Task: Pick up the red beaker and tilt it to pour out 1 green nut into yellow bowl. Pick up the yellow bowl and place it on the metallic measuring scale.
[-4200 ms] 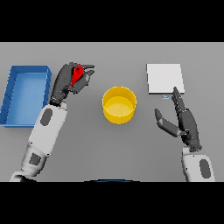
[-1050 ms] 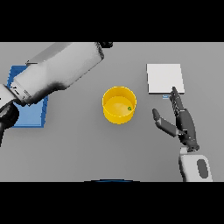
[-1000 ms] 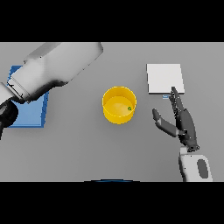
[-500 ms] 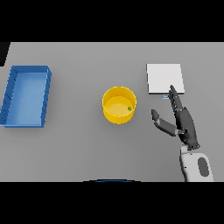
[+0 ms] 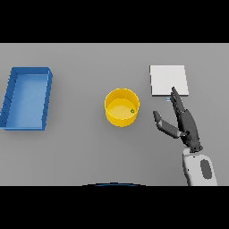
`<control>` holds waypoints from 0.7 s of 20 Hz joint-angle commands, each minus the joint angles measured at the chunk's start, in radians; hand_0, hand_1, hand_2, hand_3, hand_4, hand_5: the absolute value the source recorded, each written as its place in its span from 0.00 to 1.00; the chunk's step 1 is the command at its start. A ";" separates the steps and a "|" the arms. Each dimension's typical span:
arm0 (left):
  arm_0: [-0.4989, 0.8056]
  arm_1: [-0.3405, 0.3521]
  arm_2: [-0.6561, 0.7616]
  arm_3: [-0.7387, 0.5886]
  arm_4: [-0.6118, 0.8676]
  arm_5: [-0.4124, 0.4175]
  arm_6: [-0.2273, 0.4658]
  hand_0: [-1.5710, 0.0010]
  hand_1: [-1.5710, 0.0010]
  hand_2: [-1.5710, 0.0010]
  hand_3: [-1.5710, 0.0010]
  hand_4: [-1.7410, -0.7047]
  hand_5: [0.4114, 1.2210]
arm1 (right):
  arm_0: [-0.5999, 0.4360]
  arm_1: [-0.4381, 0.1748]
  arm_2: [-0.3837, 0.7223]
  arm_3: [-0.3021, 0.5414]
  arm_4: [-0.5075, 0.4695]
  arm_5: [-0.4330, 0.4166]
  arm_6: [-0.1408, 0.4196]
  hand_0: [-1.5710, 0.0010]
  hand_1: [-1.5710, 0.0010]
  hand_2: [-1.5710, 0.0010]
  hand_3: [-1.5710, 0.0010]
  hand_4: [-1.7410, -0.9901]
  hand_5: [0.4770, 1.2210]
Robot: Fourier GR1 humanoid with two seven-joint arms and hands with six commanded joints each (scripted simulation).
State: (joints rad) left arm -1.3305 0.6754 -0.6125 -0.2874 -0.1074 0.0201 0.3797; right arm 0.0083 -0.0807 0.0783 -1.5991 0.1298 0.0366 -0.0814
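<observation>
Right hand: the dark right hand (image 5: 184, 122) rises from the lower right on its white and grey forearm, fingers straight and pointing up the table, thumb spread out toward the left; it holds nothing and touches nothing that can be seen.
Fingertips: the tips of the straight fingers (image 5: 174, 93) reach the near edge of the scale, whether above it or touching cannot be told.
Scale: the flat square metallic measuring scale (image 5: 167, 80) lies at the upper right of the grey table (image 5: 80, 152), just beyond the right hand; nothing sits on its plate.
Yellow bowl: the round yellow bowl (image 5: 121, 107) stands upright near the middle of the table, to the left of the thumb and apart from it, and down-left of the scale, not on it.
Bowl contents: one small green nut (image 5: 132, 111) rests inside the bowl, against the right part of its floor close to the wall.
Blue tray: the open rectangular blue tray (image 5: 27, 97) sits at the far left of the table, well apart from the bowl; only its bare blue floor shows inside the walls.
Red beaker: it shows nowhere in the head view.
Left hand: it is out of the view.
</observation>
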 commanded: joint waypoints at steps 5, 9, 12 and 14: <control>0.205 0.021 0.041 -0.114 0.168 0.100 0.057 0.00 0.00 0.00 0.06 0.00 1.00 | 0.002 -0.013 0.002 0.006 0.006 0.009 -0.021 1.00 1.00 1.00 1.00 0.58 0.28; 0.346 0.078 0.018 -0.288 0.230 0.197 0.136 0.00 0.00 0.00 0.06 0.00 1.00 | 0.011 -0.029 -0.001 -0.006 0.003 0.017 -0.031 1.00 1.00 1.00 1.00 0.58 0.32; 0.441 0.121 -0.002 -0.434 0.271 0.263 0.176 0.00 0.00 0.00 0.12 0.00 1.00 | 0.012 -0.024 0.002 -0.010 0.009 0.010 -0.021 1.00 1.00 1.00 1.00 0.57 0.33; 0.481 0.140 -0.021 -0.515 0.290 0.302 0.212 0.00 0.00 0.00 0.15 0.00 1.00 | 0.008 -0.024 0.006 -0.002 0.021 0.004 -0.012 1.00 1.00 1.00 1.00 0.55 0.33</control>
State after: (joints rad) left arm -0.8486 0.8146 -0.6335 -0.8020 0.1858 0.3228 0.5892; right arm 0.0166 -0.1049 0.0849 -1.6008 0.1513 0.0407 -0.0927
